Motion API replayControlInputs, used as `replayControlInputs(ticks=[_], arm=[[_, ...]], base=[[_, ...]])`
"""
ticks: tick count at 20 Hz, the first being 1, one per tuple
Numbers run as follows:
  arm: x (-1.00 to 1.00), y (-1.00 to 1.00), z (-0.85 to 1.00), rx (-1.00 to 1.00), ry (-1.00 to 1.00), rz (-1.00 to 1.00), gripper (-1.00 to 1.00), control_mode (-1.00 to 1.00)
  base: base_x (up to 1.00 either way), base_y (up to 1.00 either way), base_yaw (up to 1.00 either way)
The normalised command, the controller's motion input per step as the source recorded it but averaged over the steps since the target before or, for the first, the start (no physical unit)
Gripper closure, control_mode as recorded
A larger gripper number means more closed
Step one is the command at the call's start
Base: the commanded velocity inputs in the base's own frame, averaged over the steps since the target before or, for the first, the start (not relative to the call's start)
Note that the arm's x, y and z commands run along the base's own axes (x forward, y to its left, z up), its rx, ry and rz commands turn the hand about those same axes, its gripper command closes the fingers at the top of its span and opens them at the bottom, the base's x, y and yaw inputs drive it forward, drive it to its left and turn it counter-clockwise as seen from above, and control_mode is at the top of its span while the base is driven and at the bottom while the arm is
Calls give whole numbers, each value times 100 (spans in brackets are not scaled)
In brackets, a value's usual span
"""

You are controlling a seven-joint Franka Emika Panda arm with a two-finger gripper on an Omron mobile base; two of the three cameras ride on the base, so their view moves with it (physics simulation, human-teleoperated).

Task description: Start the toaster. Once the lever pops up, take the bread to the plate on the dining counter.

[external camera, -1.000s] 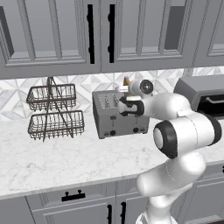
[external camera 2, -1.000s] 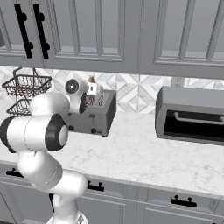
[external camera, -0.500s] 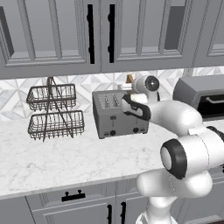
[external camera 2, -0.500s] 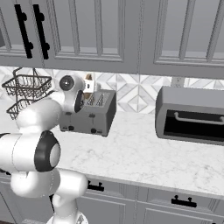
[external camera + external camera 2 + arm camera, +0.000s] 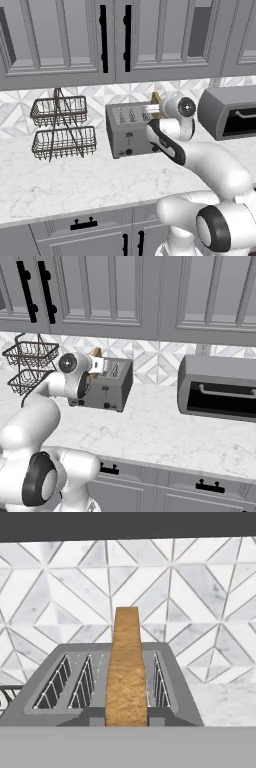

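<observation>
At frame centre, your gripper [image 5: 156, 107] sat above toaster [image 5: 127, 131]; bread [image 5: 126, 672] edge-on, raised over slots; finger state could not be told.

I see the toaster [image 5: 131, 131] on the counter [image 5: 75, 175] against the tiled wall, below the upper cabinets [image 5: 115, 40]. A two-tier wire basket [image 5: 62, 129] stands to its left, close by, and the toaster oven [image 5: 230, 112] sits to its right. My hand [image 5: 100, 365] hangs just above the toaster's right end, with the bread [image 5: 126, 672] standing upright on edge over the slots, lifted above the toaster top, the wall behind it
</observation>
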Motion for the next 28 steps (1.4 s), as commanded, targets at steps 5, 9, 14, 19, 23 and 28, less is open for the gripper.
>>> replayControlInputs(ticks=[5,9,14,19,23,28], arm=[[-79,-21,39,0,5,0,100,-100],[-72,-11,51,0,5,0,100,-100],[-53,0,60,-3,7,0,100,-100],[-79,-2,-5,-1,2,0,100,-100],[-87,-1,-27,2,1,0,100,-100],[-28,0,-7,1,0,0,100,-100]], base=[[0,0,0],[0,0,0],[0,0,0],[0,0,0],[0,0,0],[0,0,0]])
